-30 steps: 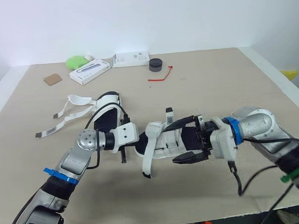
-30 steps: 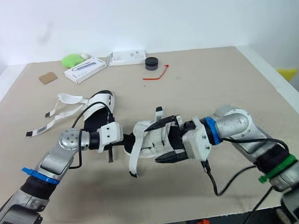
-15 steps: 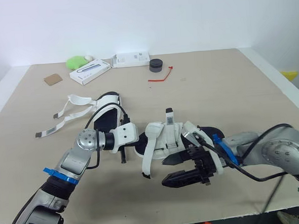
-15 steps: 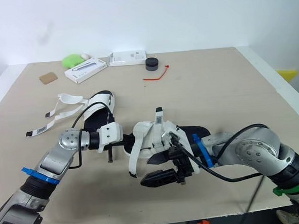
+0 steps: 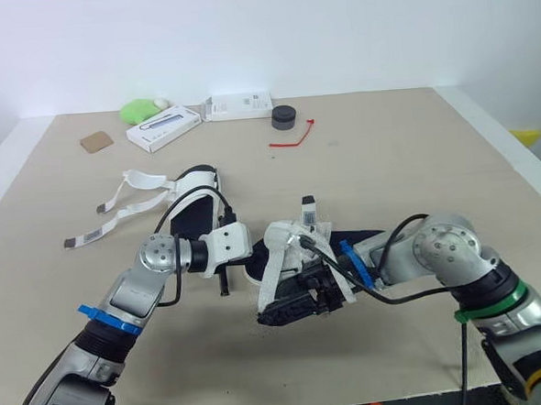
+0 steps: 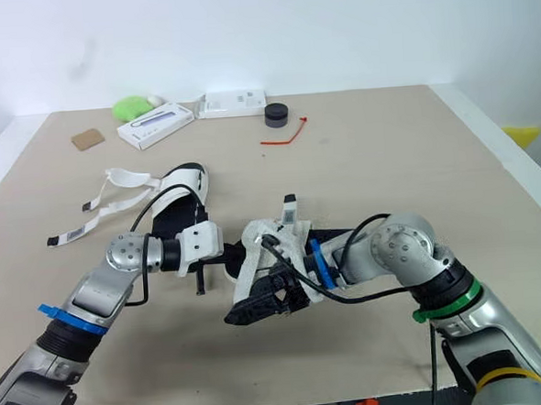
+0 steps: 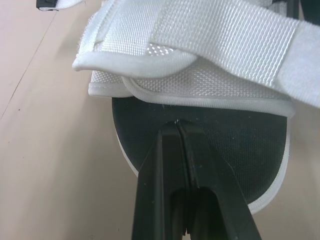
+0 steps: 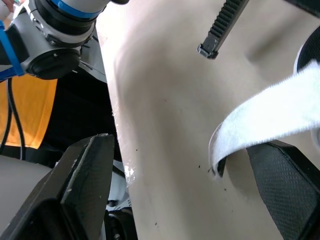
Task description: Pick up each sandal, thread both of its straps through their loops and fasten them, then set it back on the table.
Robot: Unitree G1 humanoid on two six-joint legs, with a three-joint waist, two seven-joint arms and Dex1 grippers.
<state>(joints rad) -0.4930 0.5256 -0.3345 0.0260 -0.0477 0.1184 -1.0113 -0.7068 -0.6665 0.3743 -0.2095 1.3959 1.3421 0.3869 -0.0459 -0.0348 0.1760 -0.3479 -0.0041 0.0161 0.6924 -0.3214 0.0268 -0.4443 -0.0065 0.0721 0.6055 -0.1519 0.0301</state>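
One sandal (image 5: 302,244) sits mid-table, left gripper (image 5: 247,255) shut, tips at its footbed. Right gripper (image 5: 275,310) has swung forward from the side, fingers spread around the loose strap (image 8: 270,111). Threading can begin.

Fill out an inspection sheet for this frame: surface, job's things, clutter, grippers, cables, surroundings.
Surface: beige table with a white border.
Job's things: near sandal mid-table, its loose strap hanging down; far sandal lying to the left, its straps spread out unfastened.
Clutter: along the far edge, green thing, white box, white carton, black puck, red tie, brown card.
Grippers: left gripper shut, tips at the near sandal's black footbed; right gripper open, the loose strap's end between its fingers.
Cables: left arm cable and right arm cable, both black and looping free.
Surroundings: white wall; yellow thing past the table's right edge.
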